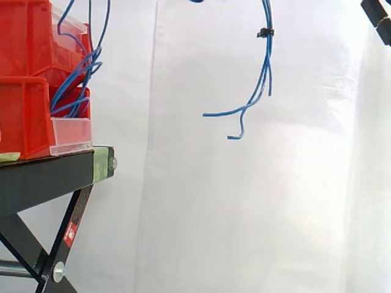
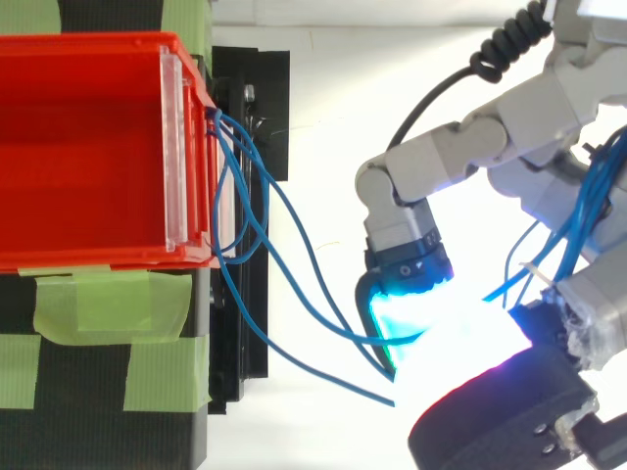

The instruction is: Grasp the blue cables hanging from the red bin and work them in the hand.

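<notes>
The robot hand [image 2: 431,166] was curled round the blue cables [image 1: 267,61], which ran from the red bin [image 2: 78,147] up into its fingers, with loose ends dangling below. The grasp looked made. Working them seemingly came next, calling for gentle finger rolling without losing hold.

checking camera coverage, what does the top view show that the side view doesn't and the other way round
Top view: the hand, curled on the blue cables, one pad glowing cyan, and the red bin's inside. Side view: the cables' loose ends hanging below a black tie, and the stand's legs. Both: the red bin and the cables leaving its front.
</notes>
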Action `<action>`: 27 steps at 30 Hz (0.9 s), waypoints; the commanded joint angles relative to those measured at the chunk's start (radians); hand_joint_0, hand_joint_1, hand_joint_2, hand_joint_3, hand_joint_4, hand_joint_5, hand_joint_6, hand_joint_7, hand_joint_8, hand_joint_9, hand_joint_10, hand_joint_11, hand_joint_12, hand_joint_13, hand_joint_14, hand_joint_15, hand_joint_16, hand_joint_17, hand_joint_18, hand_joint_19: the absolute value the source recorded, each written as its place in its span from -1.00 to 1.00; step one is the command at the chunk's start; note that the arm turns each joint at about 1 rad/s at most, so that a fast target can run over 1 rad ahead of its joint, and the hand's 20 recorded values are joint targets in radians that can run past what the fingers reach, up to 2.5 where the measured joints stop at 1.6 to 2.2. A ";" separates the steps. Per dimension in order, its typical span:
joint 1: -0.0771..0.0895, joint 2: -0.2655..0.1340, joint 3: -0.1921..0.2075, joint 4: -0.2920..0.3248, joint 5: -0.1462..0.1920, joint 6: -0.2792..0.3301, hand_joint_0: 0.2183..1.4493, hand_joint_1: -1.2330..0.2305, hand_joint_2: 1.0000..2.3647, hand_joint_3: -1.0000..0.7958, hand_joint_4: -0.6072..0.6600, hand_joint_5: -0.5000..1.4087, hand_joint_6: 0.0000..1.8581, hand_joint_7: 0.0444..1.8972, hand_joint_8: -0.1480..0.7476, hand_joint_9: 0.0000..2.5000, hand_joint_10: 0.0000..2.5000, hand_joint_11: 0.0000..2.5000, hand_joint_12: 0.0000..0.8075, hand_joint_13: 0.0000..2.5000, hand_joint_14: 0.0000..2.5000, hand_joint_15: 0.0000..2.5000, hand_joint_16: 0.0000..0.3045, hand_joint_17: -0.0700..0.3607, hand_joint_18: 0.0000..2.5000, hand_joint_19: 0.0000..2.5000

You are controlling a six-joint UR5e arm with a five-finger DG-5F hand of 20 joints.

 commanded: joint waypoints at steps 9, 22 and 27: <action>-0.011 0.001 0.030 0.069 -0.061 -0.174 0.09 -0.30 -0.97 -0.42 0.34 0.29 -1.00 0.70 0.47 0.53 1.00 1.00 0.74 0.65 1.00 0.66 0.37 0.05 0.94 -0.39; -0.028 0.001 0.069 0.085 -0.244 -0.733 0.09 -0.30 -0.97 -0.41 0.35 0.29 -1.00 0.70 0.47 0.53 1.00 1.00 0.74 0.65 1.00 0.66 0.37 0.05 0.94 -0.39; -0.031 0.001 0.069 0.086 -0.244 -0.814 0.09 -0.30 -0.97 -0.42 0.34 0.29 -1.00 0.70 0.47 0.53 1.00 1.00 0.74 0.65 1.00 0.66 0.37 0.05 0.94 -0.39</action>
